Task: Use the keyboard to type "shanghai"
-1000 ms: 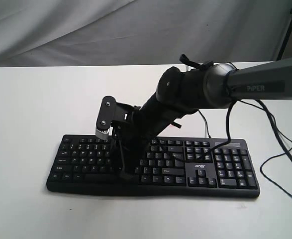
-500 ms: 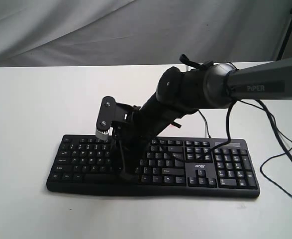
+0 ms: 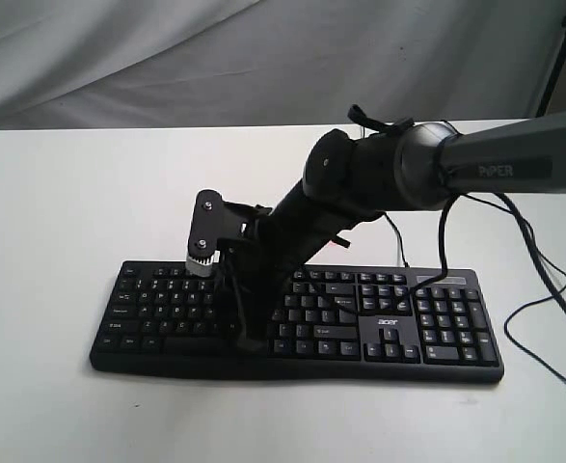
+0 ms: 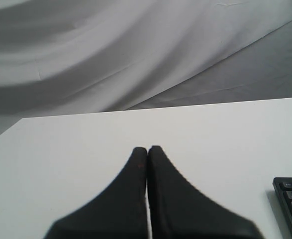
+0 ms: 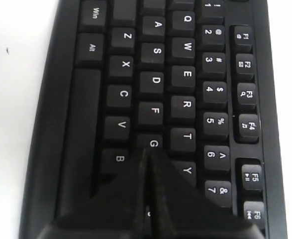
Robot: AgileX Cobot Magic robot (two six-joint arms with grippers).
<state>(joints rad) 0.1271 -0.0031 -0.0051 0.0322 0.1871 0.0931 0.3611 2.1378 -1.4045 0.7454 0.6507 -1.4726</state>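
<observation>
the right arm has kept its tip still at the keys since a second ago. the white bench stands before a draped grey cloth. the keyboard lies at mid-bench. the right fingers are pressed together just past the g key. the left fingers are likewise closed tight, above bare bench near a keyboard corner.

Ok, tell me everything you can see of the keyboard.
The keyboard is wide, black, plastic-looking, with white legends, a number pad at the exterior view's right and a small acer logo. It lies flat on the white table, long side facing the camera. The right hand, shut, points down onto its letter keys by the G key; actual contact is unclear.
</observation>
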